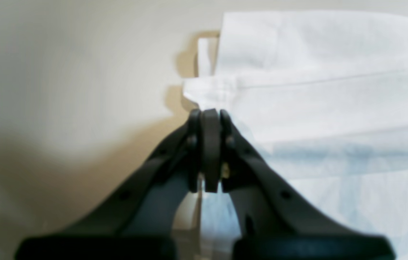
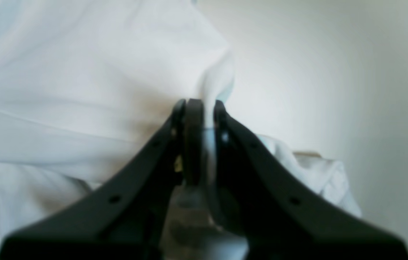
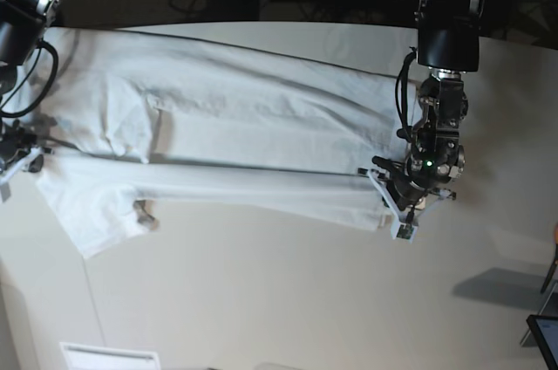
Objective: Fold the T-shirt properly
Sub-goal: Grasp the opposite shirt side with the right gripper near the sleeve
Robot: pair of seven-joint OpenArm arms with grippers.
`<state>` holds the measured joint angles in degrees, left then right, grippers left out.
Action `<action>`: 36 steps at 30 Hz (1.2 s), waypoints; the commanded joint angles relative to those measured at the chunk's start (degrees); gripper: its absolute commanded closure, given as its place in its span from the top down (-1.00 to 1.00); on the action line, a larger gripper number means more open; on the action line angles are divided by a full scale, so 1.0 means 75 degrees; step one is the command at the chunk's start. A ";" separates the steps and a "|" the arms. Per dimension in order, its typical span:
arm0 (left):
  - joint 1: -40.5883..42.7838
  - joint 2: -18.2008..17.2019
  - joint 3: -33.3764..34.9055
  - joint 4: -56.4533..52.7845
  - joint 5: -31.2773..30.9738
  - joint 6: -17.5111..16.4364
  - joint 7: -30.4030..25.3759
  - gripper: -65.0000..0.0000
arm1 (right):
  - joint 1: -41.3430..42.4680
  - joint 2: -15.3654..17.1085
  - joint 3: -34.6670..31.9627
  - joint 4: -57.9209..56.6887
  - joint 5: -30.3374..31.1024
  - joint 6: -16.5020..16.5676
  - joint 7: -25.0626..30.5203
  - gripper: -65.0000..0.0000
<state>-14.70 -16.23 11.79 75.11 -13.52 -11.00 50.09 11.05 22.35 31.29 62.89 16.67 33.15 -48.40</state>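
Wrinkled white T-shirt point(image 3: 235, 139) spread lengthwise, half-folded.

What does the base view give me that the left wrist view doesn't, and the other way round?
Only the base view shows the whole T-shirt stretched across the table in a long folded band, both arms at opposite ends, and cables beyond the far table edge. Only the left wrist view shows the left gripper close up: jaws shut, pinching a hemmed corner, with a small fabric tab sticking out beside that corner. Both show the white shirt on the off-white tabletop and the left gripper at the shirt's edge.
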 commanded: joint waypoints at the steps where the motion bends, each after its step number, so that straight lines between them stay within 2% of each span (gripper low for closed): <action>1: -0.0062 -0.0093 -0.0019 0.0048 0.0085 -0.0015 0.0150 -1.00 | 0.0033 0.0285 0.0312 0.0165 -0.0083 -0.0077 0.0048 -0.58; 5: -0.0050 -0.0093 -0.0019 0.0048 0.0050 -0.0015 0.0150 -1.00 | -0.0131 0.0273 0.0663 0.0739 -0.0095 -0.0077 0.0036 0.02; 7: 0.0008 -0.0093 -0.0019 0.0048 0.0050 -0.0015 0.0150 -1.00 | -0.0272 0.0273 0.0699 0.1138 -0.0095 -0.0077 0.0036 0.22; 12: 0.0055 -0.0057 -0.0019 0.0212 0.0038 -0.0015 0.0150 -1.00 | -0.0319 0.0273 0.1085 0.1982 -0.0106 -0.0182 0.0048 0.25; 17: 0.0137 -0.0057 -0.0019 0.0458 0.0027 -0.0015 0.0150 -1.00 | -0.0248 0.0273 0.1156 0.2638 -0.0095 -0.1554 0.0106 0.25; 19: 0.0149 -0.0057 -0.0019 0.0505 0.0027 -0.0015 0.0150 -1.00 | -0.0143 0.0249 0.1121 0.2849 -0.0071 -0.1765 0.0106 0.25; 22: 0.0149 -0.0057 -0.0019 0.0505 0.0027 -0.0015 0.0162 -1.00 | 0.0350 0.0203 0.0792 0.2802 -0.0059 -0.1354 0.0083 0.26; 25: 0.0149 -0.0057 -0.0019 0.0505 0.0027 -0.0015 0.0162 -1.00 | 0.0877 0.0261 -0.0345 0.2310 -0.0059 -0.0663 0.0106 0.26; 28: 0.0149 -0.0069 -0.0019 0.0505 0.0038 -0.0015 0.0162 -1.00 | 0.1686 0.0261 -0.1177 0.1244 -0.0083 -0.0229 0.0177 0.27; 30: 0.0149 -0.0069 -0.0019 0.0529 0.0050 -0.0015 0.0173 -1.00 | 0.2190 0.0249 -0.1552 0.0200 -0.0095 -0.0077 0.0610 0.27; 36: 0.0149 -0.0081 -0.0019 0.0646 0.0050 -0.0004 0.0197 -1.00 | 0.3327 0.0425 -0.2794 -0.2918 -0.0106 -0.0065 0.2462 0.27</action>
<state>-12.51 -16.34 11.79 79.02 -13.50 -10.98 51.64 33.76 24.34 10.20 39.88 15.22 32.36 -31.05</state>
